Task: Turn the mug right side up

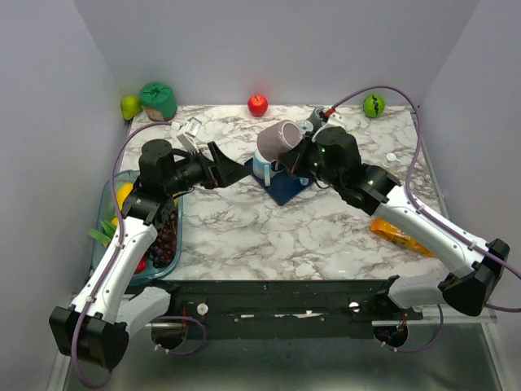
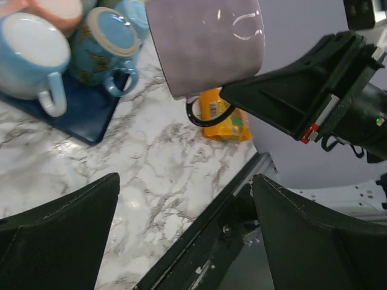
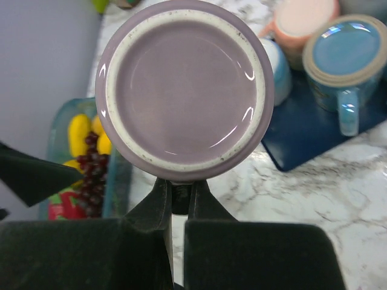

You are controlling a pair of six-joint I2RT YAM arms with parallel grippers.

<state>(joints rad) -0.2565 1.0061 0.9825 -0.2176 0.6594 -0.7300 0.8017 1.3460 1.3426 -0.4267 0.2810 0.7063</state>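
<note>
A purple mug (image 1: 277, 138) hangs in the air over the blue mat (image 1: 285, 191), tilted on its side. My right gripper (image 3: 179, 196) is shut on its black handle (image 2: 204, 116). In the right wrist view the mug's (image 3: 184, 90) glazed base faces the camera and its opening is hidden. In the left wrist view the purple mug (image 2: 205, 45) shows its side wall, with the right gripper's fingers (image 2: 284, 99) beside it. My left gripper (image 1: 232, 171) stands open just left of the mug, apart from it. Nothing is between the left gripper's (image 2: 186, 235) fingers.
On the blue mat stand three blue mugs (image 2: 36, 54) (image 2: 106, 45), a pink one (image 3: 302, 15) and a grey one. A glass dish of fruit (image 1: 110, 204) sits at the left edge. A red apple (image 1: 257, 104), green fruit (image 1: 374, 105) and a green bag (image 1: 158, 99) line the back. An orange packet (image 1: 399, 235) lies right.
</note>
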